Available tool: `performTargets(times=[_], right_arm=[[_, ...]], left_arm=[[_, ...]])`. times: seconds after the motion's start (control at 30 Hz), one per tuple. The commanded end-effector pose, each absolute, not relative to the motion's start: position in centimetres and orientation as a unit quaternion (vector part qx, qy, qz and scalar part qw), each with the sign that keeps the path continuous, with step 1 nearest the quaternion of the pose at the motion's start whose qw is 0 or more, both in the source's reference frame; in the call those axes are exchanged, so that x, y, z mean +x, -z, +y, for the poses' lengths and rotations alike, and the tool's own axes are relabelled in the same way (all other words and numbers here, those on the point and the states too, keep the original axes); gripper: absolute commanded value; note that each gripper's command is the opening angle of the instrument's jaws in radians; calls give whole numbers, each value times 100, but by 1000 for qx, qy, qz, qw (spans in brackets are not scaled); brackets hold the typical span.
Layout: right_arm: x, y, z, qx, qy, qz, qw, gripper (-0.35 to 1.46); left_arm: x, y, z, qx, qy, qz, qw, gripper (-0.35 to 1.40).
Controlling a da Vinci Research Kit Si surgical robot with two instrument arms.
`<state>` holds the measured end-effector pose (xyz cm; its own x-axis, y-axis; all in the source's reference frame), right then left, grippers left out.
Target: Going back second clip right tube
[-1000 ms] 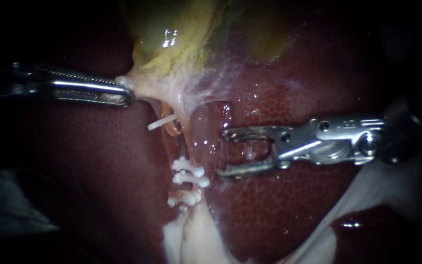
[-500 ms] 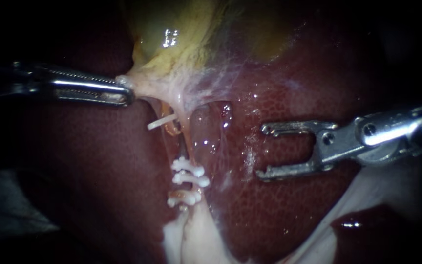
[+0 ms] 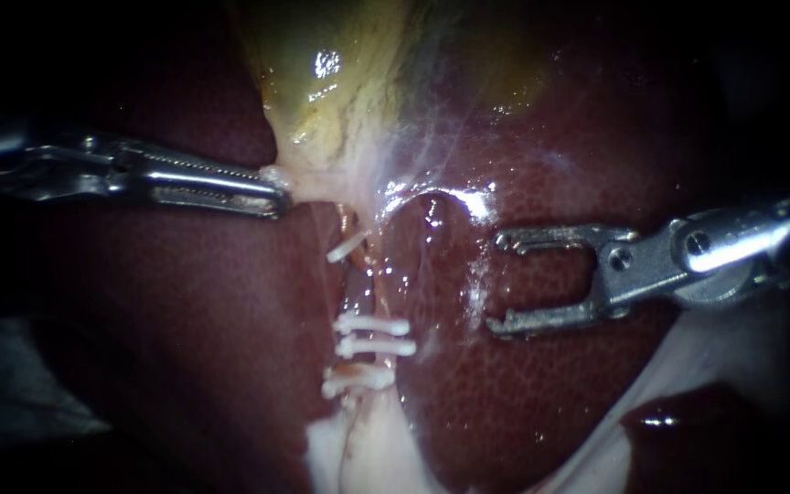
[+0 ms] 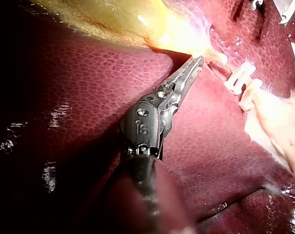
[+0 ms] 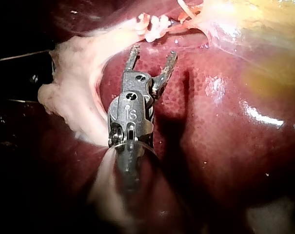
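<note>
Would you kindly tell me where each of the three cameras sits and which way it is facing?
Endoscope view: close to the tissue, facing the clips on the tube; left instrument enters from the left, gripping the gallbladder; right instrument enters from the right, jaws open.
Left wrist view: on the left arm, looking along its shaft toward the gallbladder.
Right wrist view: on the right arm, looking along its shaft over the liver toward the clips.
Shared: all three show the clips.

Bare liver (image 3: 443,366) lies clear between my right instrument (image 3: 497,282) and the clips (image 3: 372,348); my left instrument (image 3: 272,194), gripping gallbladder (image 3: 322,82), obstructs beyond.
</note>
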<state>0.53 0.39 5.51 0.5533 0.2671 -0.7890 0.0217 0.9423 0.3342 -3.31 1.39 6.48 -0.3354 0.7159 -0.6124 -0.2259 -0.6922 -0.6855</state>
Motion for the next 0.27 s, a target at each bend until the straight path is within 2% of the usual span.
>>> performTargets(times=[0.03,0.27], right_arm=[[53,-551,39,155,-71,467,867,50],[53,-551,38,159,-69,469,866,50]], left_arm=[[-331,-648,139,-490,-778,-250,303,-35],[-332,-646,139,-490,-778,-250,303,-35]])
